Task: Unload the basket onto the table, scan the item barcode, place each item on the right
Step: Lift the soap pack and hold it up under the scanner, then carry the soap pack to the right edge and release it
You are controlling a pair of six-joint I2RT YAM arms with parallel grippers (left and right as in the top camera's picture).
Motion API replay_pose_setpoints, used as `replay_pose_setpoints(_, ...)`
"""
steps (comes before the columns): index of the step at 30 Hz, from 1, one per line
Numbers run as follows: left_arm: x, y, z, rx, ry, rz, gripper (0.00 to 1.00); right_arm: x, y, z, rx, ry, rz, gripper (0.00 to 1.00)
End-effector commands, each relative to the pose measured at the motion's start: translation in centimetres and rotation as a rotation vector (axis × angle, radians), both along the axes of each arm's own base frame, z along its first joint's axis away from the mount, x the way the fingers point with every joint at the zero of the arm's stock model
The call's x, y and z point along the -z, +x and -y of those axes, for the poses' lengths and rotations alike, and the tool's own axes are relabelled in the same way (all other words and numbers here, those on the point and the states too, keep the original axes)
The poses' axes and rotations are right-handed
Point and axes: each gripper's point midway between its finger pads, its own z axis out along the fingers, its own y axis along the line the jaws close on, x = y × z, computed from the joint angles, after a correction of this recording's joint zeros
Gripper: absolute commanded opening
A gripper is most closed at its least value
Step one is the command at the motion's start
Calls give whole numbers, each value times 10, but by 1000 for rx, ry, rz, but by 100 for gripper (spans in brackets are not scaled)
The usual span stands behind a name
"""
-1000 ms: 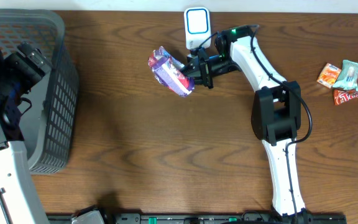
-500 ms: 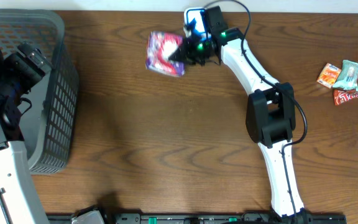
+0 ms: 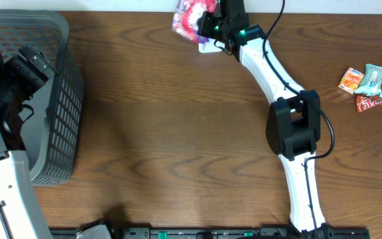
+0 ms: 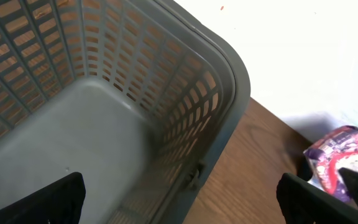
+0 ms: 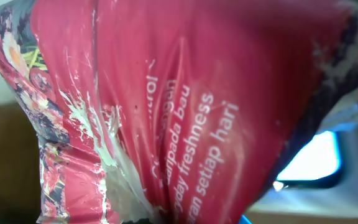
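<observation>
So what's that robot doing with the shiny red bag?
The right gripper is shut on the crinkly red and purple plastic packet, holding it at the far edge of the wooden table, by the white scanner with the lit window. The left gripper hangs open above the grey plastic basket.

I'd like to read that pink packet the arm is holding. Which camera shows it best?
The right wrist view: the packet fills the frame, print legible. Overhead shows it small at the top edge in the right gripper; left wrist glimpses part of it.
</observation>
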Motion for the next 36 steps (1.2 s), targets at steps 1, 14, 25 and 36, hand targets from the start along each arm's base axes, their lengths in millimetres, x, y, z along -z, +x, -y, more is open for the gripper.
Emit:
replay_pose_setpoints(1,-1,0,-3,-14,6,-1,98,-28,20,44,169,-73,86,1)
replay_pose_setpoints(14,-1,0,-3,-14,6,-1,98,-26,25,52,140,13,61,1)
replay_pose_setpoints(25,-1,0,-3,-14,6,-1,98,-101,20,127,265,108,81,1)
replay_pose_setpoints(36,-1,0,-3,-14,6,-1,98,-55,-82,401,837,-292,-315,1)
